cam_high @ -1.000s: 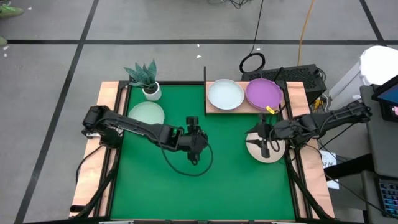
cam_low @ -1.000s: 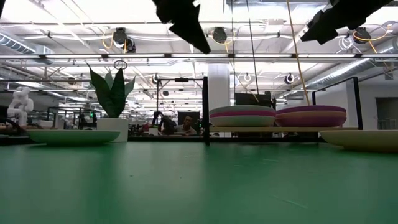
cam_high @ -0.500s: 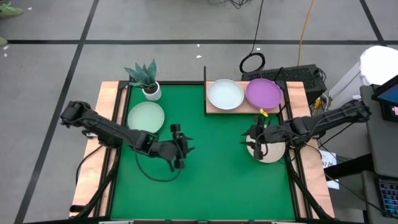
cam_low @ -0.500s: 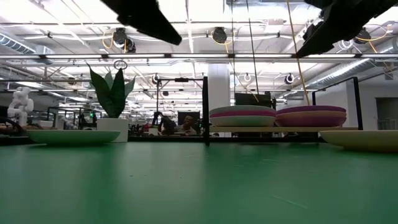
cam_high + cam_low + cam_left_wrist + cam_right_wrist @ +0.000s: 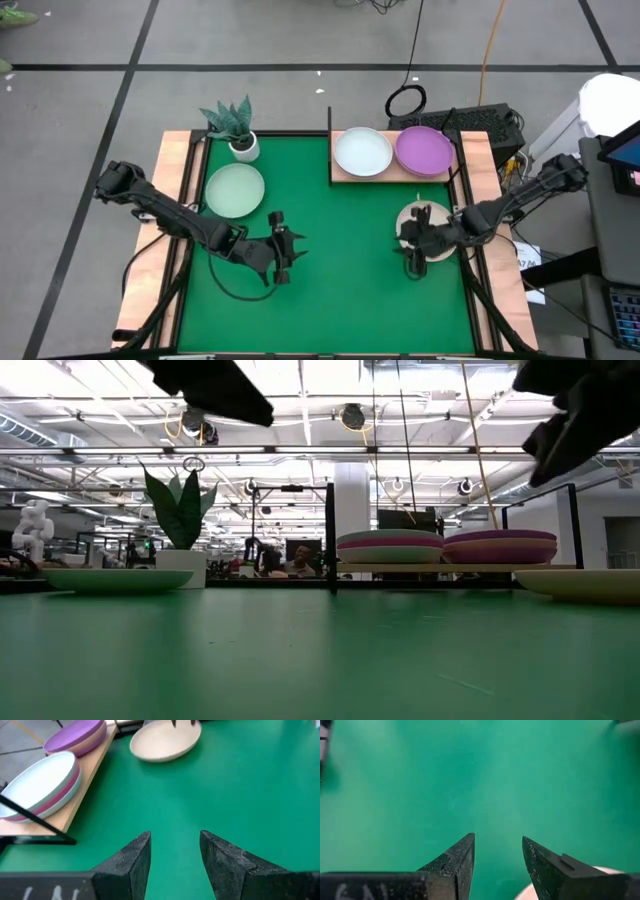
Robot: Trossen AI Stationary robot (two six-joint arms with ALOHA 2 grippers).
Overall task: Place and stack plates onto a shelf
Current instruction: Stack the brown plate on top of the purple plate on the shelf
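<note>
A beige plate (image 5: 430, 228) lies flat on the green mat by its right edge. A pale mint plate (image 5: 235, 189) lies at the mat's far left. The wooden shelf (image 5: 392, 174) at the far right carries two stacks, one topped by a white plate (image 5: 362, 152) and one by a purple plate (image 5: 424, 150). The left wrist view shows a pink plate (image 5: 59, 795) under the white one. My left gripper (image 5: 288, 248) hangs open over bare mat left of centre. My right gripper (image 5: 412, 255) is open above the beige plate's near rim (image 5: 560, 890).
A small white pot with a green plant (image 5: 241, 146) stands at the mat's far left corner, beside the mint plate. A thin black post (image 5: 329, 140) rises at the shelf's left end. The mat's middle (image 5: 345, 240) lies between the two grippers. People sit in the room beyond the table (image 5: 290, 562).
My left gripper has drawn back from the mat's middle toward the left and near edges, its arm folding back. My right gripper has slid from over the beige plate's middle toward the near edge. No plate has moved.
</note>
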